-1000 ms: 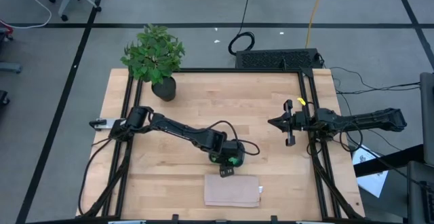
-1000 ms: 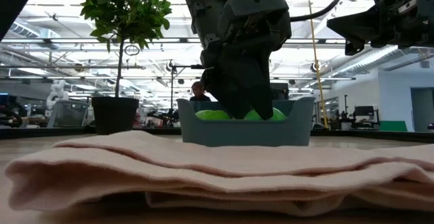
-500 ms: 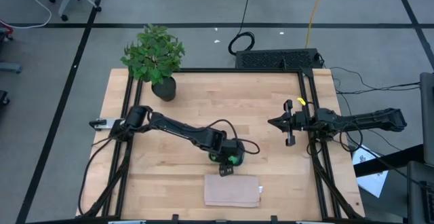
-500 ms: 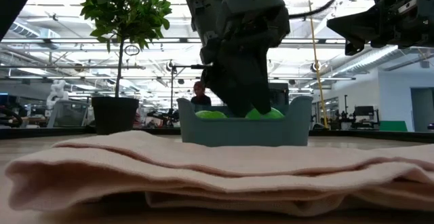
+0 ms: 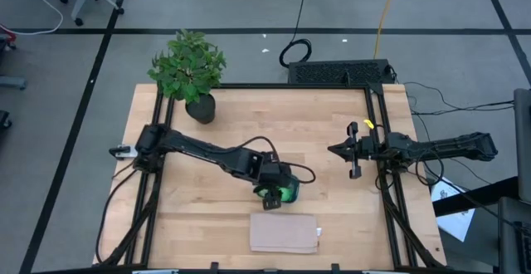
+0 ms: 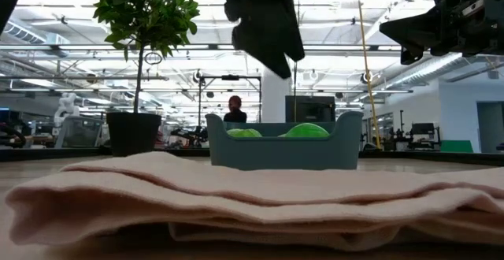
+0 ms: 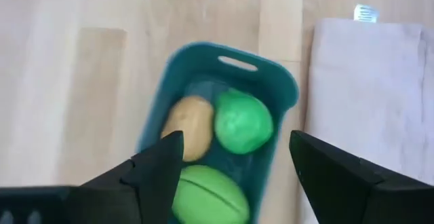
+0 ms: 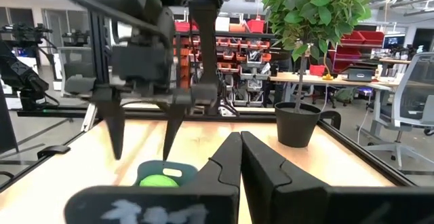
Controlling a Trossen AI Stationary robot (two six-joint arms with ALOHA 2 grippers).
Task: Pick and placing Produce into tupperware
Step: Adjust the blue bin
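Wooden tabletop [image 5: 315,141] | tupperware [image 7: 203,68] beside cloth [image 5: 284,233] holds all three produce [image 7: 243,121] | left gripper [image 7: 234,176] above it, fingers spread, empty | right gripper [image 8: 239,157] fingers closed, parked | we should lift straight clear.

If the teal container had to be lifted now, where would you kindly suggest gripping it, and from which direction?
Probably from straight above, pinching one short end wall of the teal container at the handle slot. The rim is thin and upright, and that end is bare, while the two green pieces and the tan piece fill the rest. The open left gripper hangs right above.
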